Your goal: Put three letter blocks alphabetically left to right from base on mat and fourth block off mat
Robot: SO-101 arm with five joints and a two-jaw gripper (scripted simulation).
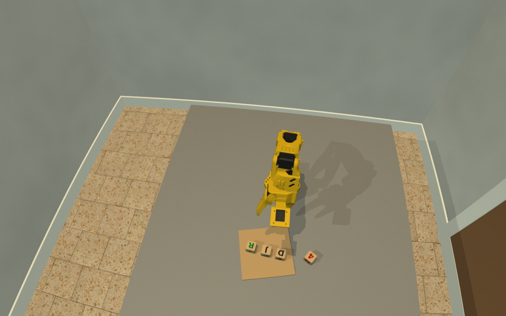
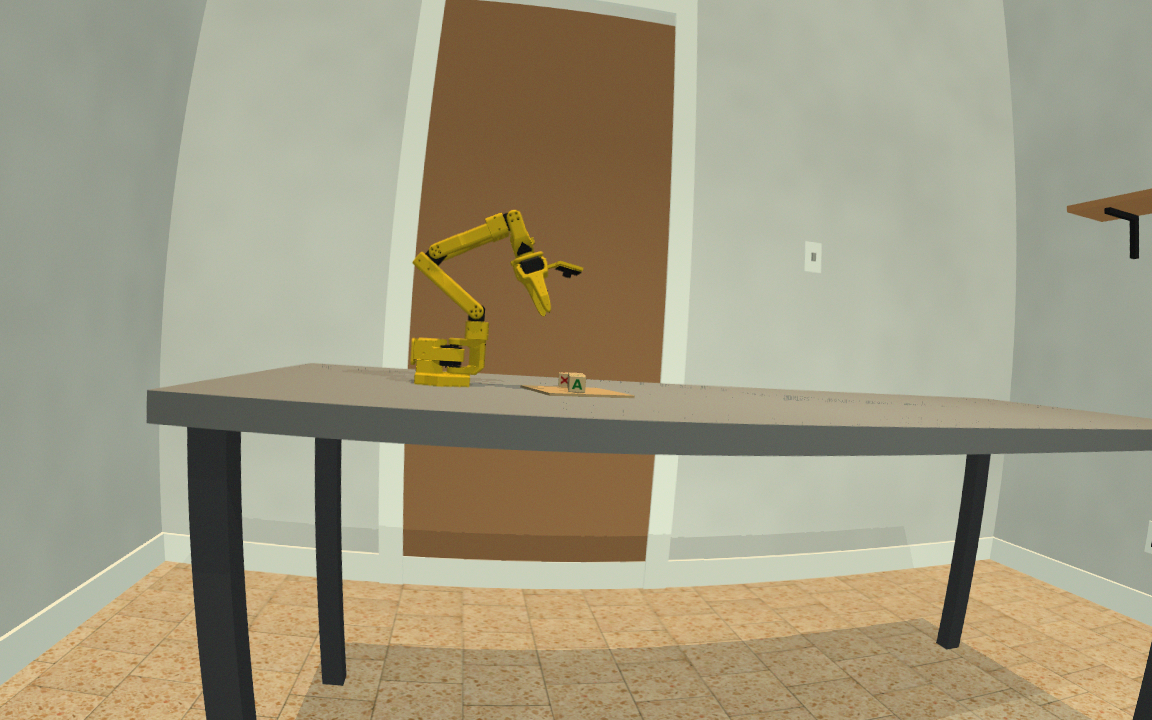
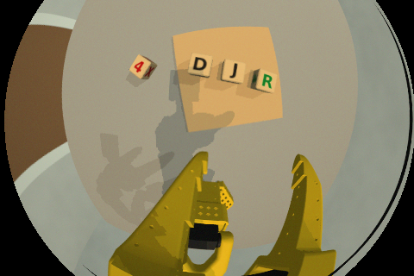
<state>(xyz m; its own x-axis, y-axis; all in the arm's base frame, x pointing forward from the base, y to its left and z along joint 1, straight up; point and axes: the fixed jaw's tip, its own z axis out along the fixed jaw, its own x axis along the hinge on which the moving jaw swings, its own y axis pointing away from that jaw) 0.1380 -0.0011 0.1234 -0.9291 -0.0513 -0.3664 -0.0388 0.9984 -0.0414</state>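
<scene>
- We read left to right from the robot's base.
- 4 block (image 1: 310, 257) (image 3: 141, 66): furthest left, resting on the worktop (image 1: 207, 176) (image 2: 741, 419) (image 3: 108, 47), fully off the mat. Red 4 up, block turned askew to the row.
- Mat (image 1: 266, 267) (image 2: 607, 392) (image 3: 228, 40): tan, flat on the worktop, carrying three lettered blocks in a nearly straight row.
- D block (image 1: 280, 253) (image 3: 200, 65): left of the row, black D up and upright for us. Flat, fully on the mat, small gap to the next block.
- J block (image 1: 266, 250) (image 3: 233, 71): middle, black J up, upright. Flat, apart from both neighbours.
- Hand (image 1: 269, 214) (image 2: 545, 313) (image 3: 252, 156): raised on the base side of the row, clear of all blocks. Fingers moderately apart, nothing between them.
- R block (image 1: 251, 245) (image 2: 576, 383) (image 3: 264, 80): right end, green R up, upright, near the mat's right edge but fully on it. Exterior view shows its green A side; another block peeks out behind with an X, can't tell which.
- Order reads D, J, R: alphabetical.
</scene>
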